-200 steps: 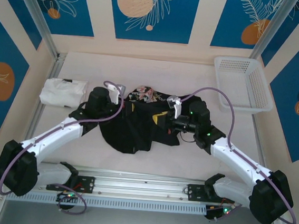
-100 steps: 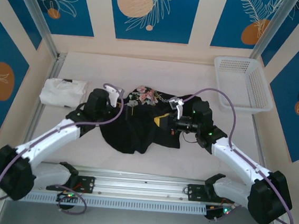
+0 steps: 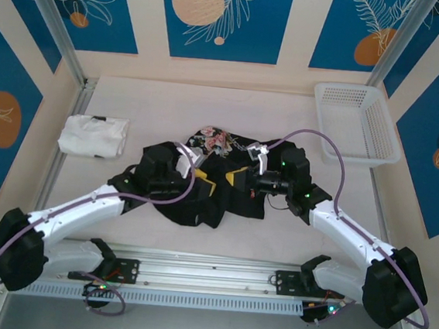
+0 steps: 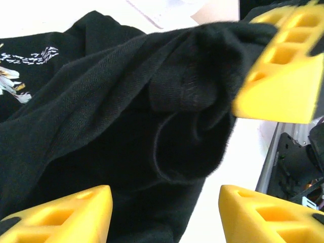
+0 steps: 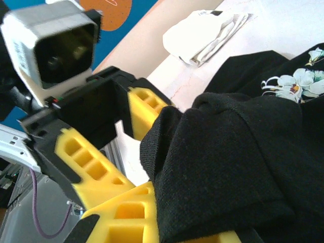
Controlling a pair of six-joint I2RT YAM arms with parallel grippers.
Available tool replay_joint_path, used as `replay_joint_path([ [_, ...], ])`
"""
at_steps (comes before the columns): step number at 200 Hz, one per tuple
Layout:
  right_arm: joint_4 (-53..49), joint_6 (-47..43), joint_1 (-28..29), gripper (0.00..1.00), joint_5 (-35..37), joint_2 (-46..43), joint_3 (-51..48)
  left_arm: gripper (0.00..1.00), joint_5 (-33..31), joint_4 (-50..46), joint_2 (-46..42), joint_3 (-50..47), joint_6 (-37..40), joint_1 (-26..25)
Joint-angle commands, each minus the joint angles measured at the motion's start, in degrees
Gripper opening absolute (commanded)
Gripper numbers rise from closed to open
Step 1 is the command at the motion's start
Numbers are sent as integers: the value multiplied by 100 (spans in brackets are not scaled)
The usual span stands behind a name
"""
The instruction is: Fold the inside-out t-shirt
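Near the middle of the table point(image 3: 286, 116), the inside-out t-shirt point(image 3: 223, 204) lies bunched, black with floral print at its far edge; the right gripper point(image 3: 236, 176) is clamped on a raised fold, while the left gripper point(image 3: 200, 180) has its jaws apart around that fold. The left should probably bite deep onto the hem beside the right's grip before either arm pulls. Far right, a white basket point(image 3: 355, 127) holds nothing; a white folded garment point(image 3: 92, 135) lies far left.

2 white arms point(image 3: 75, 209) with black joints, purple cables point(image 3: 320, 134) — yellow hollow-celled gripper fingers point(image 4: 268, 215).
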Motion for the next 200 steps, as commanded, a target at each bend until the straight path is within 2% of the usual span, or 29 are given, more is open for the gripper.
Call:
replay_joint_path([
  [1, 143, 95, 55, 0, 10, -93, -70, 54, 248, 621, 328, 262, 60, -24],
  [12, 116, 108, 65, 0, 46, -135, -90, 44, 407, 875, 487, 322, -33, -29],
  [27, 26, 124, 65, 0, 179, -228, -120, 18, 590, 1139, 617, 350, -134, -26],
  [37, -226, 184, 64, 0, 537, -317, -107, 0, 665, 1277, 615, 322, -161, -24],
  [46, -688, 356, 47, 0, 1193, -396, -27, 0, 709, 1362, 573, 254, -161, -38],
  [57, -1658, 864, -21, 0, 2383, -448, 200, 0, 709, 1366, 474, 156, -27, -113],
  [66, -2180, 1130, -134, 5, 2910, -476, 306, 0, 634, 1223, 378, 113, 252, -281],
  [84, -2186, 1096, -191, 18, 2929, -706, 172, 0, 330, 1023, 268, 50, 801, -667],
  [107, -2294, 762, -199, 30, 2956, -1059, 68, 0, 160, 1230, 392, -50, 796, -835],
  [130, -2958, 275, -199, 35, 3132, -1204, 241, 0, 43, 1246, 505, -41, 838, -914],
  [149, -3220, 7, -199, 40, 2922, -1166, 318, 0, -45, 1256, 500, -67, 864, -911],
  [178, -2908, 19, -186, 45, 1936, -1024, 213, 0, -250, 1223, 411, -74, 820, -910],
  [200, -2732, 14, -137, 45, 1824, -986, 124, 0, -309, 1332, 304, -181, 726, -913],
])
